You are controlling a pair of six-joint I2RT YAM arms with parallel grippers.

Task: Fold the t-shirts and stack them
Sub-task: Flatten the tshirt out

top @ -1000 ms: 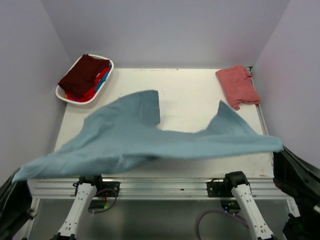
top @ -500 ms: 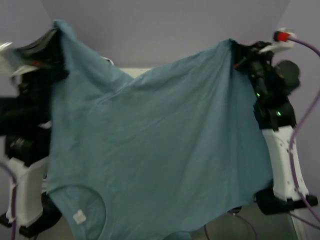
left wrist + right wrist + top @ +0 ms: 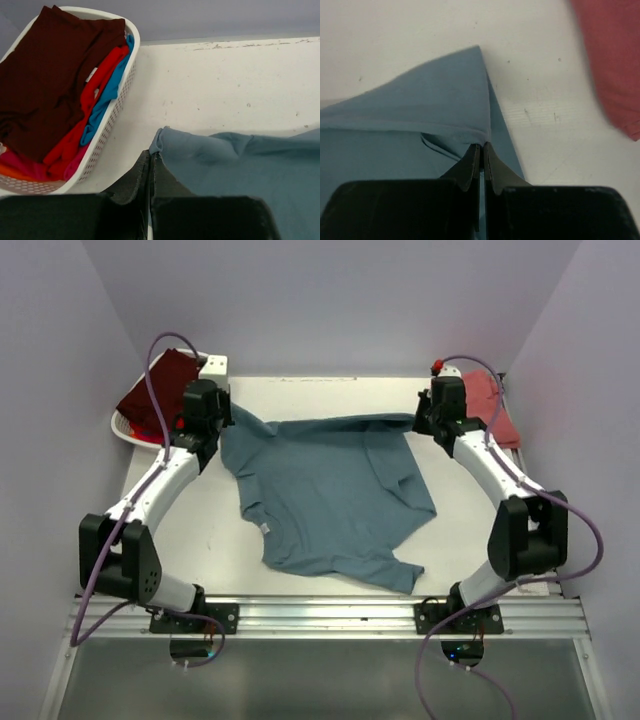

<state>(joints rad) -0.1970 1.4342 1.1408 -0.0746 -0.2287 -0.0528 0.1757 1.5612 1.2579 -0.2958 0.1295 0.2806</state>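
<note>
Table (image 3: 320, 400): white, with pale walls on three sides, and it carried everything below.
Teal shirt (image 3: 320, 495): lay spread across the middle of the table. Its collar was toward the near left and one sleeve was folded over the body on the right. The far edge was stretched as a band between the two arms.
Basket (image 3: 122, 428): white plastic, in the far left corner, just left of the teal shirt's far left corner.
Salmon shirt (image 3: 492, 405): lay flat in the far right corner, apart from the teal one.
Maroon shirt (image 3: 45, 85): lay on top of the pile in the basket.
Red shirt (image 3: 95, 95): showed as a strip beside the maroon one.
Blue shirt (image 3: 107, 97): lay against the basket's right wall.
Left gripper (image 3: 222, 420): was well above the table at the far left, with its jaws pressed together, pinching the rolled corner of the teal shirt (image 3: 240, 165).
Right gripper (image 3: 420, 420): was well above the table at the far right, with its jaws pressed together on the hem fold of the teal shirt (image 3: 420, 110).
</note>
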